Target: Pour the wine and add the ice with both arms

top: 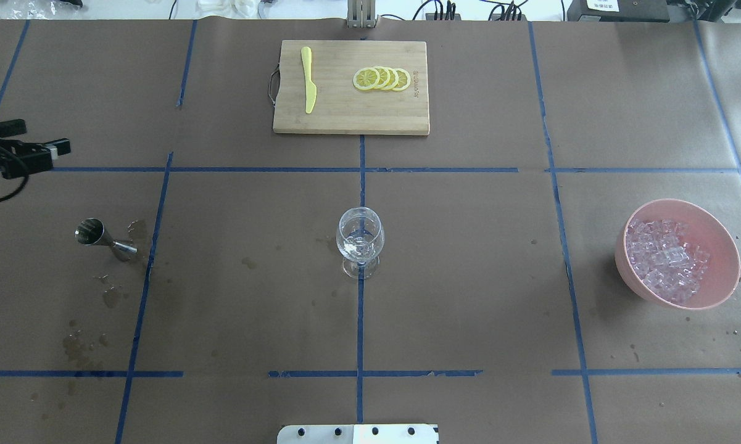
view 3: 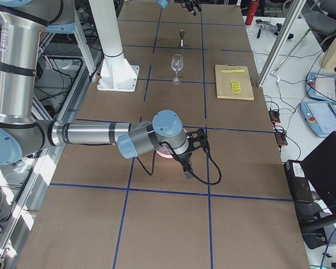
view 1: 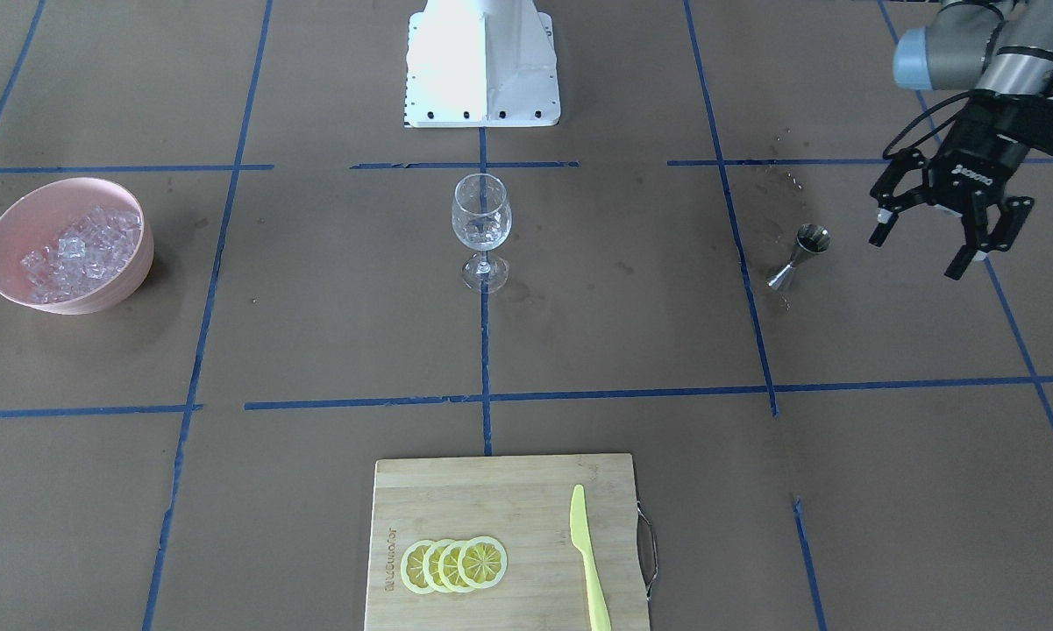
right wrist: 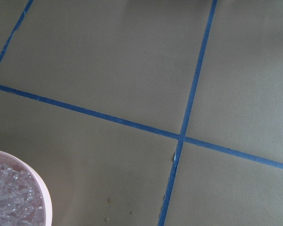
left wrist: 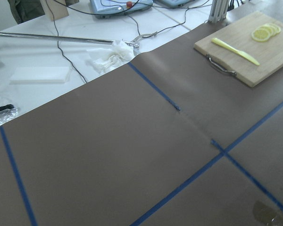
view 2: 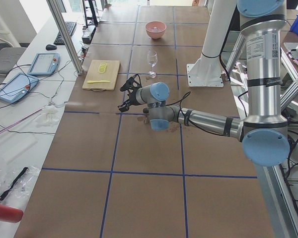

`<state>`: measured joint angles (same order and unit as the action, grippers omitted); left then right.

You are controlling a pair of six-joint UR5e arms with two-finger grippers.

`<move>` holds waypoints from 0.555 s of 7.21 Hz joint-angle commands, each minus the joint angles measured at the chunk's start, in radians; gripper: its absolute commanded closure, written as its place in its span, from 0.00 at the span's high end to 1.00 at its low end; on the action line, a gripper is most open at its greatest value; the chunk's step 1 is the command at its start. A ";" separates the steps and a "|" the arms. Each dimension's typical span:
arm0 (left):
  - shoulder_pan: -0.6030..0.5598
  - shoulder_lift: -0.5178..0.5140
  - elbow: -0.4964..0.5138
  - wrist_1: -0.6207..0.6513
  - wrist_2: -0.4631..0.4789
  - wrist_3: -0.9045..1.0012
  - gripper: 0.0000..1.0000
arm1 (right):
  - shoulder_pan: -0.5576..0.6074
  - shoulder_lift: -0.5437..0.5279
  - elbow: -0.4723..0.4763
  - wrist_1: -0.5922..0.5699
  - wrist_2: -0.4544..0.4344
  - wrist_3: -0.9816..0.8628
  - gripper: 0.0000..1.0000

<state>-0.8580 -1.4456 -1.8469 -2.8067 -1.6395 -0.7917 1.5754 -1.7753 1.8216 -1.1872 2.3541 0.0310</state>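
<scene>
**Front-facing view.** The left gripper (view 1: pixel 922 247) hangs above the table at the view's right. Its fingers are spread with nothing between them. The steel jigger (view 1: pixel 798 257) stands on the paper near it, on the side toward the table's centre, and is not touched. The wine glass (view 1: pixel 481 230) stands upright on the centre tape line, well apart from the gripper. The pink bowl (view 1: pixel 114 289) sits at the view's left, heaped with ice (view 1: pixel 74 254). The right arm is out of frame.

**Overhead.** The jigger lies closer to the robot's base than the left gripper and a little inboard of it. Damp stains surround the jigger. Something clear sits in the glass; I cannot tell whether it is liquid or cubes.

**Exterior left.** The near arm reaches low along the table, and its wrist partly hides the jigger.

**Exterior right.** The right gripper (view 3: pixel 193 154) is on the near arm, whose wrist is over the bowl. Only a pink sliver of the bowl shows beneath it. I cannot tell the finger spread from here.

**Left wrist.** This view shows bare paper and tape, with the cutting board (left wrist: pixel 254 52) in the far corner. No jigger is in frame.

**Right wrist.** The bowl's rim and the ice fill the lower-left corner. No fingers are in frame.

**Judgement.** The right arm is the nearer one to the ice and the left arm the nearer one to the jigger. The glass lies inboard of both.
</scene>
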 commanded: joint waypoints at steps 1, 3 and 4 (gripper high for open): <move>0.270 0.052 -0.020 -0.022 0.422 -0.073 1.00 | 0.000 -0.009 -0.001 0.021 0.001 0.001 1.00; 0.472 0.090 -0.015 -0.062 0.769 -0.095 1.00 | 0.000 -0.012 -0.001 0.024 0.001 0.001 1.00; 0.556 0.091 0.017 -0.060 0.888 -0.165 1.00 | 0.000 -0.018 0.001 0.030 0.001 0.001 1.00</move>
<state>-0.4120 -1.3616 -1.8547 -2.8625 -0.9200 -0.8993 1.5754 -1.7882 1.8210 -1.1618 2.3546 0.0322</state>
